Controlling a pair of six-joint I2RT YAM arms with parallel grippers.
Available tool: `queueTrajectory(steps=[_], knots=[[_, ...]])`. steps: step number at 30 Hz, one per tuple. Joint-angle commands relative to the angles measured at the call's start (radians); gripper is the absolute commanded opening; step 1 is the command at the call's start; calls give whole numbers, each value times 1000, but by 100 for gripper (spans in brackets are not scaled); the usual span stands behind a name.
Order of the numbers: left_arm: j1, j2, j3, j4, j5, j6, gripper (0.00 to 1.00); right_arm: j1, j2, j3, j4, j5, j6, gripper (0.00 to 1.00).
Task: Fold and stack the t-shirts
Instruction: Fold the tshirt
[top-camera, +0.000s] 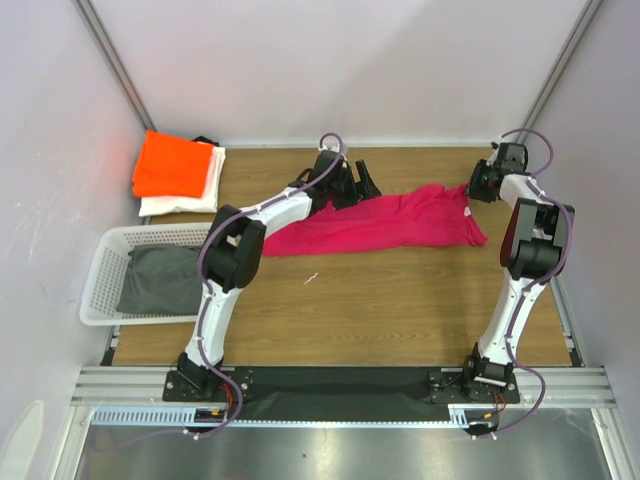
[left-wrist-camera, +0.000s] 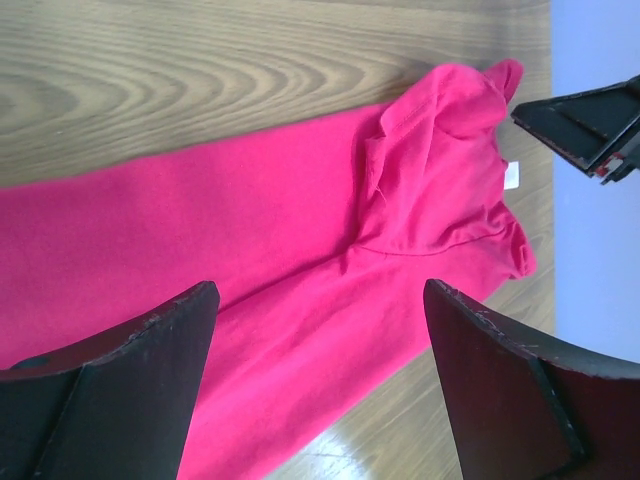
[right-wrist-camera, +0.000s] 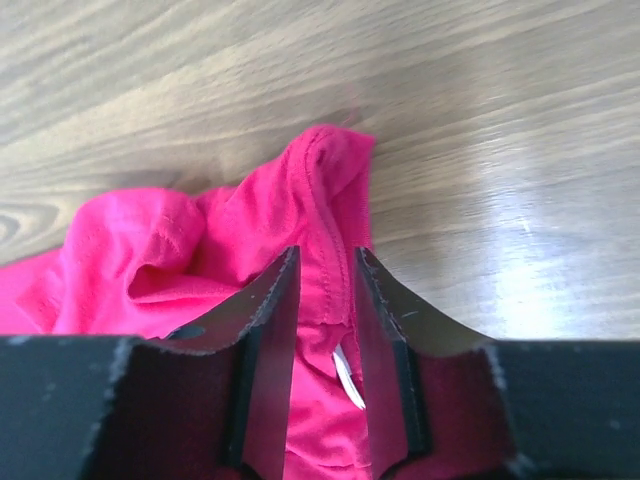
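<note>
A magenta-pink t-shirt (top-camera: 385, 225) lies stretched out lengthwise across the far middle of the table, partly bunched at its collar end (left-wrist-camera: 440, 170). My left gripper (top-camera: 358, 186) hovers over the shirt's far left part, and in the left wrist view it (left-wrist-camera: 318, 292) stands wide open with cloth and bare wood below it. At the shirt's right end, my right gripper (top-camera: 478, 186) has its jaws (right-wrist-camera: 327, 258) closed narrow on the collar seam, pink cloth (right-wrist-camera: 325, 200) filling the gap. A folded orange t-shirt (top-camera: 172, 165) rests on a folded white one (top-camera: 190, 198) at the far left.
A white lattice basket (top-camera: 105, 262) holding grey cloth (top-camera: 160, 280) stands at the left edge. White walls close off the back and both sides. A small white scrap (top-camera: 312, 277) lies on the wood in front of the pink shirt.
</note>
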Motion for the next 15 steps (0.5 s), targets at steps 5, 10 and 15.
queueTrajectory(steps=[5,10,15], knots=[[-5,52,222,-72,14,139,89,55,-180,-5,-4,-59,134,40],[-17,117,256,7,14,67,87,75,-237,-129,40,2,253,40],[-38,193,289,102,18,-61,86,17,-291,-251,94,-10,339,40]])
